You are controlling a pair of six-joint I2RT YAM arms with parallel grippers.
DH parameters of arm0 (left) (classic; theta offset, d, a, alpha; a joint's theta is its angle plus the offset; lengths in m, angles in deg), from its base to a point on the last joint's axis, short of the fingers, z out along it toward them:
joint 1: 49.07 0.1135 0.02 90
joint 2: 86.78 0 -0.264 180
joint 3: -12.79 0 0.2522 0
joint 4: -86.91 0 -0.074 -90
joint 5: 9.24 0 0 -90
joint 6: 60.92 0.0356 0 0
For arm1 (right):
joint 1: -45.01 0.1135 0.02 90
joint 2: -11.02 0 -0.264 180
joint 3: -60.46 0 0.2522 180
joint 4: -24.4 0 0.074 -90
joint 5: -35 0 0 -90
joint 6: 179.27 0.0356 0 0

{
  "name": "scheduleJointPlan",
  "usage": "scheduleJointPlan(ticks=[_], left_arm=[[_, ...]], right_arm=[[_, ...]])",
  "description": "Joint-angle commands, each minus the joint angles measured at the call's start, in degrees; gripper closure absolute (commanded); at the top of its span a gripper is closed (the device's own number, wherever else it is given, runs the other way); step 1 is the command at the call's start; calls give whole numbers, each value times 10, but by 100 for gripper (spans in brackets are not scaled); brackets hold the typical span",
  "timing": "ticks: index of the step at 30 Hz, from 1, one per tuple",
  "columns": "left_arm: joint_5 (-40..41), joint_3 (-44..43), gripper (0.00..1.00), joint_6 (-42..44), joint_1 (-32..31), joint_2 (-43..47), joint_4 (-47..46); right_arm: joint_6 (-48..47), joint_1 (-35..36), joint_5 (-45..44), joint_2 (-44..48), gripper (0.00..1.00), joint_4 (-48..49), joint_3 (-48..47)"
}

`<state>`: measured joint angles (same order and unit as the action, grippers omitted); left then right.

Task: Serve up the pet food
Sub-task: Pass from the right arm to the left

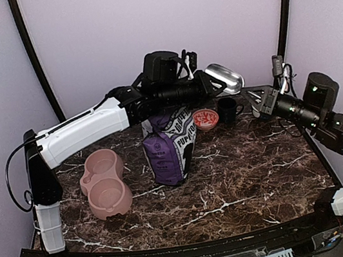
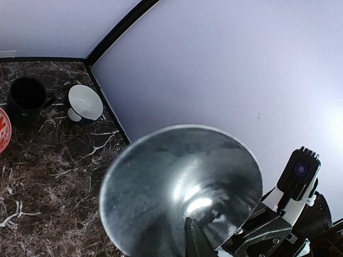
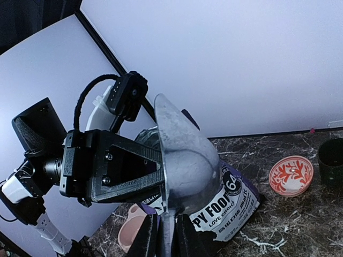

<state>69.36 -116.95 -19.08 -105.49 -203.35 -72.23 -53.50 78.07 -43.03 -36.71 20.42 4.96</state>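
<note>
A robot test booth in a lab, not a home. A pet-food bag stands on a marble-patterned tabletop. Behind the bag rise bare lilac walls edged by black poles. Left of it sits a pink double bowl, right of it a red-patterned bowl and a black mug, staged like props. Robot arms reach in above it.
</note>
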Motion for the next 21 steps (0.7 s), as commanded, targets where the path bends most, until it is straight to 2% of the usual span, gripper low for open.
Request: scheduleJointPlan(ticks=[1,5,14,16,21], left_arm=[[-15,5,89,20,-2,-2,-13],[-10,8,100,19,-2,-2,-16],[-11,22,100,7,8,-3,-48],[-15,25,100,4,12,-4,-53],[-19,31,100,6,17,-4,-58]], right_arm=[[-21,21,-9,0,100,27,-3],[-33,32,-19,-4,100,17,2],[-57,45,-36,4,100,-12,21],[-63,45,-41,7,95,-28,21],[-73,45,-62,14,76,-75,16]])
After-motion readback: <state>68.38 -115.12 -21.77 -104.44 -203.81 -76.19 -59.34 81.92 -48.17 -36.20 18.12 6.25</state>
